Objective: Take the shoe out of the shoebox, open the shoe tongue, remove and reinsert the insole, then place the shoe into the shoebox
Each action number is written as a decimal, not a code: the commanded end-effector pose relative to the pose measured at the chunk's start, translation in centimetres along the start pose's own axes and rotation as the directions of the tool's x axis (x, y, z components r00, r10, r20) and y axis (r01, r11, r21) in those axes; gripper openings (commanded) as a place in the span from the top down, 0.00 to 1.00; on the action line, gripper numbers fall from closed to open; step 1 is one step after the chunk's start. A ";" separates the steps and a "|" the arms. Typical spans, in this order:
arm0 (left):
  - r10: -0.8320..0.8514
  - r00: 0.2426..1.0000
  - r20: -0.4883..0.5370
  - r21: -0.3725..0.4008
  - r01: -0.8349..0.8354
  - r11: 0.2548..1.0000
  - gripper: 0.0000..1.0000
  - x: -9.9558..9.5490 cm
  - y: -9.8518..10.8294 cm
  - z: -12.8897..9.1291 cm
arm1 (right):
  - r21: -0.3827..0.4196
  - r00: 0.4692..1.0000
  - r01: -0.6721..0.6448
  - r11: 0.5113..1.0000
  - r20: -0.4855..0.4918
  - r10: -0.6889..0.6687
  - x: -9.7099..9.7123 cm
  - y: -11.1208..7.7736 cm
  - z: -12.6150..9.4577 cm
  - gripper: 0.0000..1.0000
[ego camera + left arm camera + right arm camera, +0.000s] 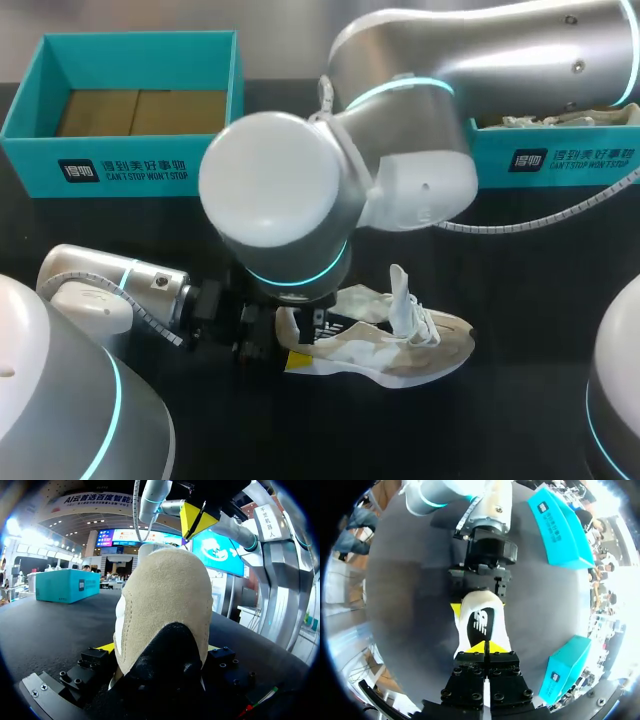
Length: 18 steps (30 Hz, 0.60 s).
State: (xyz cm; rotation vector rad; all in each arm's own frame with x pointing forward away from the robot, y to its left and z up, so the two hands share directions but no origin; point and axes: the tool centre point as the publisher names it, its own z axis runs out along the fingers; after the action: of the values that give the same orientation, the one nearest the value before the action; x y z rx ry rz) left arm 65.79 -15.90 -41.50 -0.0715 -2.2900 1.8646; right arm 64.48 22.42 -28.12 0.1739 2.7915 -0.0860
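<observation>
While my left claw (160, 652) is clamped on the heel of a low-cut shoe of beige suede and white mesh (165, 590), a sliver of yellow fingertip shows on either side of that heel. A black pull tab at the back of the heel sits right between my fingers.

Directly above the shoe's opening hangs my right claw (197, 517), its two yellow tips pressed together into one wedge. From my right wrist, that claw (485, 647) points straight down at the white insole with a black mark (482, 622) inside the heel. I cannot tell whether anything is pinched between the tips. Just beyond the insole, the black body of my left claw (479, 605) grips the heel from the opposite end.

Seen from above, the shoe (400, 345) rests on the black table (530, 290), heel toward my left claw (250, 335) and toe pointing to my right. Its white tongue (400, 290) stands upright among loose white laces. My right arm's silver-white elbow (280, 190) covers the right claw in this view.

Well apart from the shoe, at the table's far edge, are two parts of a teal cardboard shoebox. The open tray (120, 165) on the far left shows brown card inside. The second teal tray (560, 155) on the far right holds crumpled pale paper.
</observation>
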 end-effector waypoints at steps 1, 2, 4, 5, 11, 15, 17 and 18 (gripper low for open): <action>0.000 1.000 0.000 -0.001 0.000 1.000 1.00 0.0 0.0 0.1 | 0.033 1.000 0.025 0.999 -0.004 -0.025 0.5 1.3 3.3 1.00; 0.000 1.000 0.000 -0.001 0.000 1.000 1.00 0.0 0.0 0.1 | 0.034 1.000 0.020 0.999 -0.015 -0.020 0.5 1.3 3.6 1.00; 0.000 1.000 0.000 -0.001 0.000 1.000 1.00 0.0 0.0 0.1 | 0.030 1.000 0.028 0.999 -0.006 -0.028 0.7 1.3 4.1 1.00; 0.000 1.000 0.000 -0.001 0.000 1.000 1.00 0.0 0.0 0.1 | 0.037 1.000 0.026 0.999 -0.010 -0.025 0.7 1.3 4.4 1.00; 0.000 1.000 0.000 -0.001 0.000 1.000 1.00 0.0 0.0 0.1 | 0.032 1.000 0.007 0.999 -0.028 -0.006 0.9 0.6 6.8 1.00; 0.000 1.000 0.000 -0.001 0.000 1.000 1.00 0.0 0.0 0.1 | 0.037 1.000 -0.015 0.999 -0.027 0.016 0.8 0.0 7.7 1.00; 0.000 1.000 0.000 -0.001 0.000 1.000 1.00 0.0 0.0 0.1 | 0.034 0.999 -0.021 0.999 -0.024 0.021 0.8 -0.3 7.9 1.00; 0.000 1.000 0.000 -0.001 0.000 1.000 1.00 0.0 0.0 0.1 | 0.034 0.999 -0.022 0.999 -0.023 0.023 0.7 -0.4 7.9 1.00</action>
State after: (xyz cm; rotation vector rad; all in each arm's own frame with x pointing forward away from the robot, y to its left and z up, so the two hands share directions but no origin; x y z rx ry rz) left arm 65.79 -15.91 -41.49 -0.0715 -2.2898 1.8646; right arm 66.34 22.05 -35.47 0.2169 2.8106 -0.1440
